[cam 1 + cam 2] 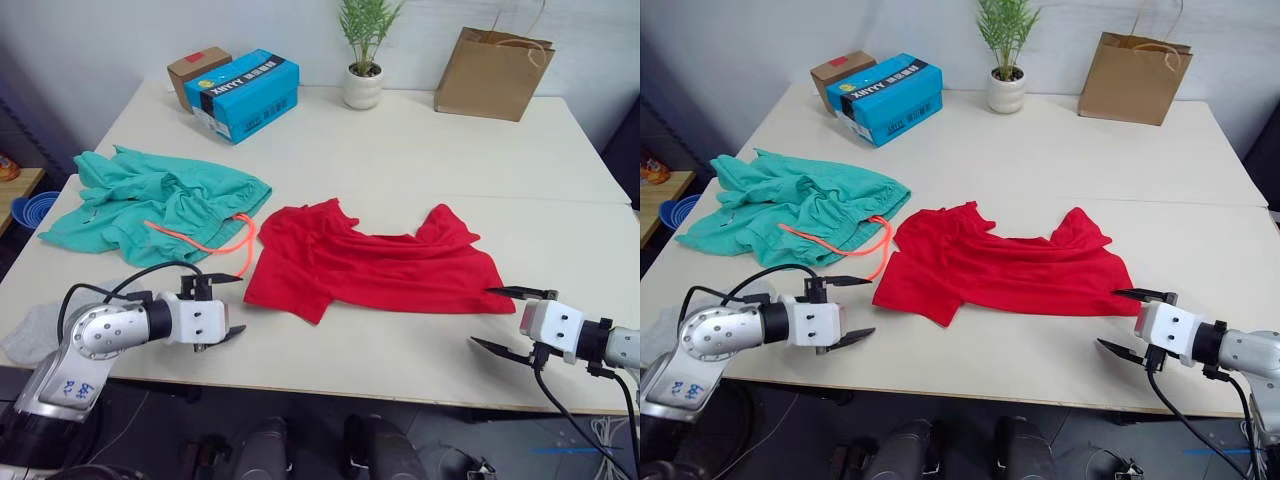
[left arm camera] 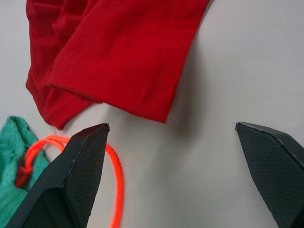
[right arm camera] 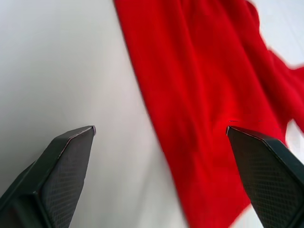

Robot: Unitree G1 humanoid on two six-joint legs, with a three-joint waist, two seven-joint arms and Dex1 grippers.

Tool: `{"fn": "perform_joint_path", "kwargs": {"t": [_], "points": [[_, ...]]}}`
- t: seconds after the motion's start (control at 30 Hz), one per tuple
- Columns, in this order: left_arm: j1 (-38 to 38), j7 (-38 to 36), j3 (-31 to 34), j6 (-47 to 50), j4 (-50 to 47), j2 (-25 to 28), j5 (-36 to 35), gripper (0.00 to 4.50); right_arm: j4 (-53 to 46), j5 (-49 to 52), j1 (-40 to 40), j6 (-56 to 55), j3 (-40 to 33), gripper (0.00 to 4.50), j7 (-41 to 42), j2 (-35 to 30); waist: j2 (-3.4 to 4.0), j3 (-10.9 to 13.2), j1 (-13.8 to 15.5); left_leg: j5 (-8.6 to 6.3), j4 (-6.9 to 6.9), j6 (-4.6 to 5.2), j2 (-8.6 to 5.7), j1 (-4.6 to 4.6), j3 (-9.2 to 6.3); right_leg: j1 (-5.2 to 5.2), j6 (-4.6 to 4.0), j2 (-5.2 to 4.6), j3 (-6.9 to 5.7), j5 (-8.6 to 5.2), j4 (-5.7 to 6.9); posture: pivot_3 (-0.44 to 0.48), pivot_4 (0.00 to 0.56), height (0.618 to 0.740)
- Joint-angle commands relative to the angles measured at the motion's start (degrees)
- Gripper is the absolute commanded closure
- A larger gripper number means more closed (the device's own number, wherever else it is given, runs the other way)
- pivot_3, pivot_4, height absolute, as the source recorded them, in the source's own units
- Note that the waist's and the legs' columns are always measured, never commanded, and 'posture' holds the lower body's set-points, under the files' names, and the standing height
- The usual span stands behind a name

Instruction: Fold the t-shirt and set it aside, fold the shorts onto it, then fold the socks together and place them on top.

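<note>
The red t-shirt [image 1: 370,265] lies crumpled in the middle of the white table [image 1: 420,150]. To its left the teal shorts [image 1: 150,200] are bunched up, their orange drawstring [image 1: 215,245] looping toward the shirt. A grey sock [image 1: 35,330] lies at the table's front left edge, partly behind my left arm. My left gripper [image 1: 222,305] is open just above the table, a little left of the shirt's lower left corner. At the shirt's lower right corner my right gripper [image 1: 510,320] is open, one fingertip close to the hem. Nothing is held.
At the back stand a blue box [image 1: 243,95], a brown carton [image 1: 198,70], a potted plant [image 1: 364,60] and a brown paper bag [image 1: 492,72]. A blue bowl [image 1: 35,210] sits off the table to the left.
</note>
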Motion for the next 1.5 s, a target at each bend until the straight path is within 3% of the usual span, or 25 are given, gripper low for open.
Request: {"fn": "perform_joint_path", "kwargs": {"t": [0.03, 0.3, 0.37, 0.57, 0.77, 0.8, 0.93, 1.13, 1.37, 1.5], "points": [[-2.6, 1.2, -2.8, -5.1, 3.9, -2.1, 0.9, 0.0, 2.6, -1.9, -2.3, -1.3, -0.4, 0.01, -1.9, -1.5, 0.0, 0.0, -0.2, 0.0, -0.01, 0.0, 0.01, 0.03, 0.05, 0.0, 0.0, 0.01, 0.03, 0.0, 0.01, 0.0, 0.15, 0.74], [-10.2, 0.3, -8.1, -9.0, 11.5, -6.5, 1.5, 0.0, 12.1, -6.6, -11.8, -1.4, 6.1, 0.01, -1.8, -1.1, -0.05, 0.0, 0.0, 0.0, 0.0, 0.08, 0.0, 0.57, 0.32, 0.36, 0.11, 0.0, 0.38, 0.11, 0.07, 0.0, 0.15, 0.74], [-11.1, -0.1, -8.8, -9.5, 12.7, -6.7, 1.6, 0.4, 14.3, -7.5, -14.0, 0.0, 7.8, 0.38, -1.5, -1.2, -0.14, -0.1, -0.1, 0.01, 0.01, 0.09, 0.0, 0.62, 0.39, 0.36, 0.12, 0.0, 0.48, 0.13, 0.07, 0.0, 0.15, 0.74], [-11.1, -4.2, -9.1, -7.8, 12.9, -6.7, -2.8, 2.19, 15.8, -6.0, -17.6, 2.4, 10.6, 2.2, 1.3, -0.7, -0.2, -0.1, -0.4, 0.01, 0.0, 0.09, 0.02, 0.71, 0.53, 0.35, 0.11, 0.0, 0.62, 0.14, 0.12, 0.0, 0.15, 0.74], [-7.3, -8.2, -6.2, -4.6, 7.8, -5.1, -10.1, 4.15, 10.1, -1.3, -15.0, 7.2, 10.0, 4.31, 7.5, -2.6, -0.2, -0.1, -0.6, -0.01, -0.02, 0.07, 0.03, 0.68, 0.55, 0.28, 0.11, -0.01, 0.65, 0.14, 0.14, 0.0, 0.15, 0.74], [-6.4, -8.6, -5.7, -4.2, 6.8, -4.7, -11.2, 4.43, 8.9, -0.4, -14.4, 8.4, 9.7, 4.5, 8.5, -3.1, -0.19, -0.1, -0.6, -0.02, -0.03, 0.07, 0.03, 0.67, 0.54, 0.26, 0.11, -0.01, 0.65, 0.14, 0.13, 0.0, 0.15, 0.74], [-2.7, -9.8, -3.2, 0.5, 1.7, -3.3, -16.1, 4.47, 4.3, 2.4, -11.6, 12.4, 8.6, 4.5, 11.5, -5.1, -0.18, -0.1, -0.7, -0.06, -0.05, 0.11, 0.03, 0.64, 0.54, 0.24, 0.1, -0.01, 0.65, 0.13, 0.1, 0.0, 0.15, 0.74], [7.2, -11.1, 2.6, 18.7, -10.8, 0.1, -27.7, 4.47, -6.5, 10.3, -3.5, 23.0, 5.0, 4.5, 17.5, -9.4, -0.14, -0.1, -0.6, -0.08, -0.16, 0.12, 0.04, 0.62, 0.52, 0.23, 0.11, -0.02, 0.66, 0.12, 0.01, 0.0, 0.15, 0.74], [21.9, -15.6, 8.0, 30.7, -18.8, 7.6, -32.6, 4.47, -19.6, 16.3, 9.5, 36.3, 1.3, 4.5, 21.7, -14.2, -0.09, 0.0, -0.8, -0.1, -0.23, 0.09, 0.04, 0.62, 0.51, 0.17, 0.05, -0.01, 0.69, 0.07, -0.03, 0.0, 0.15, 0.74], [20.3, -16.3, 9.1, 35.4, -18.8, 8.3, -35.2, 4.47, -23.4, 18.8, 8.8, 42.4, 0.9, 4.5, 20.9, -14.3, -0.06, 0.0, -0.5, -0.29, -0.21, -0.22, 0.05, 0.6, 0.48, 0.16, -0.01, -0.02, 0.71, 0.03, -0.07, 0.0, 0.15, 0.74]]}}
